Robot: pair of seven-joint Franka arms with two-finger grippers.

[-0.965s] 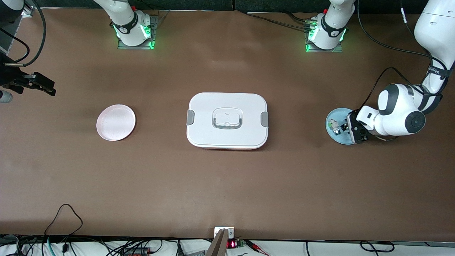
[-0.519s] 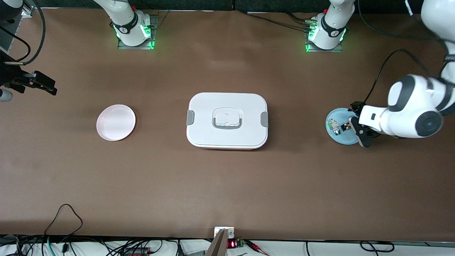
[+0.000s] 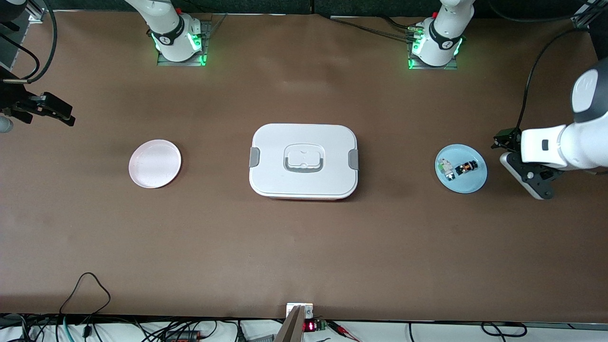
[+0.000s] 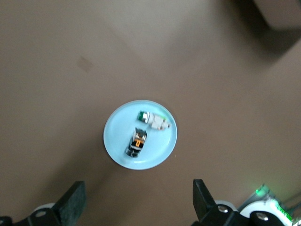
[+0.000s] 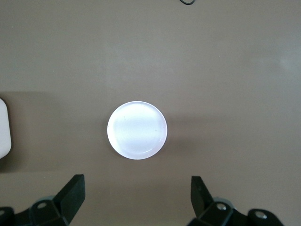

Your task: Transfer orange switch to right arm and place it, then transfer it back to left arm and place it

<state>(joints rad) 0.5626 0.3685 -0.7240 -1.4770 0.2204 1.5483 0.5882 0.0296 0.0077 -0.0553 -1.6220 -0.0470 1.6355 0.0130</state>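
Left gripper (image 4: 136,207) hangs open above orange switch (image 4: 137,142); no writing legible.

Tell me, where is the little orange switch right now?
The orange switch lies on the blue plate toward the left arm's end of the table, right beside the white-and-green component.
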